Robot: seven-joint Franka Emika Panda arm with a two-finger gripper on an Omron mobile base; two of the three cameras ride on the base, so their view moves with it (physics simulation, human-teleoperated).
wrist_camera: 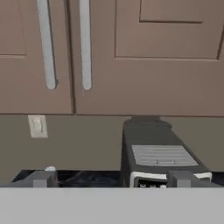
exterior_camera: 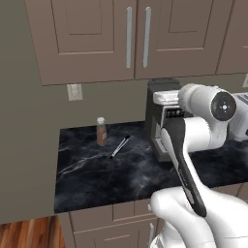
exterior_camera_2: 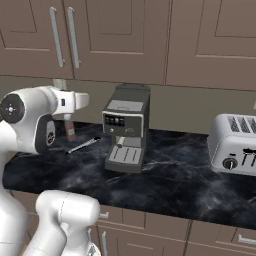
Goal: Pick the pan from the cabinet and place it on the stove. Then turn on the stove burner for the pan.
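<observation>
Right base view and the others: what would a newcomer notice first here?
The grey coffee machine stands mid-counter on the black marble countertop, with a silver toaster to its right. Above them hang the closed taupe cabinet doors with long silver bar handles. The white arm's gripper faces those doors, jaws wide apart and holding nothing.

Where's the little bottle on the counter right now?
The bottle stands upright at the back left of the dark marble counter, under the wall outlet, with a thin utensil lying just beside it toward the coffee machine.
</observation>
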